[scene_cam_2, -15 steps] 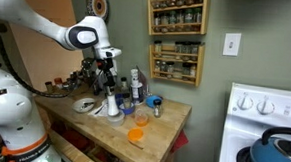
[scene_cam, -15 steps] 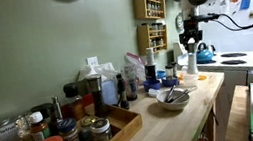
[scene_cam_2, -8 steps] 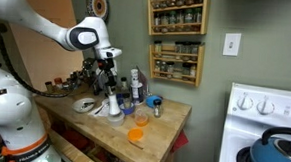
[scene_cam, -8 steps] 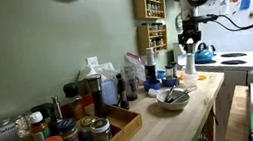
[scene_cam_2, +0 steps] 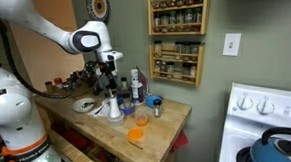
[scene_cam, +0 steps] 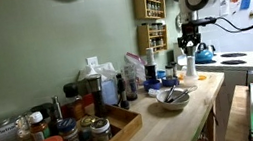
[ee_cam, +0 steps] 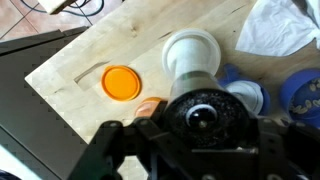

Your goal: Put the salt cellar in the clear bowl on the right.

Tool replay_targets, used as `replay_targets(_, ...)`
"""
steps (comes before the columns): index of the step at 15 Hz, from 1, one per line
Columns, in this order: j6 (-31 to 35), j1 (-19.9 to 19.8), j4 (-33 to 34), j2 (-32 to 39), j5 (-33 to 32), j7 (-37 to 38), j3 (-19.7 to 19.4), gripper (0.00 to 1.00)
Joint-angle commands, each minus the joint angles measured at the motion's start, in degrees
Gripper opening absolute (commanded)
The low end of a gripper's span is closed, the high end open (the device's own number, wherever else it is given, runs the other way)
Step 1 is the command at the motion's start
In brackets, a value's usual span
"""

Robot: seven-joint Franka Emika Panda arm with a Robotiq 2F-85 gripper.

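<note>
Tally: one salt cellar (ee_cam: 190,55), white and slim, below my gripper (scene_cam_2: 109,89); one orange disc (ee_cam: 120,82); I cannot tell the grip

**Arm bent over, gripper pointing down**

White seven-joint robot arm (scene_cam_2: 46,26) reaches out, elbow bent, wrist turned downward. Black Robotiq gripper (scene_cam_2: 109,81) hangs vertical, fingers below the wrist. In the wrist view, the dark gripper body fills the bottom edge and the finger gap is unreadable.
</note>
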Motion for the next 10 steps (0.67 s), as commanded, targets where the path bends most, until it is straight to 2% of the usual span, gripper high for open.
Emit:
replay_targets(1,2.0,-0.1,0.1,1.0,-0.2,1.8,0.6,0.37)
replay_targets(10,5.7,-0.7,0.1,4.7,-2.6,5.1,2.3,0.37)
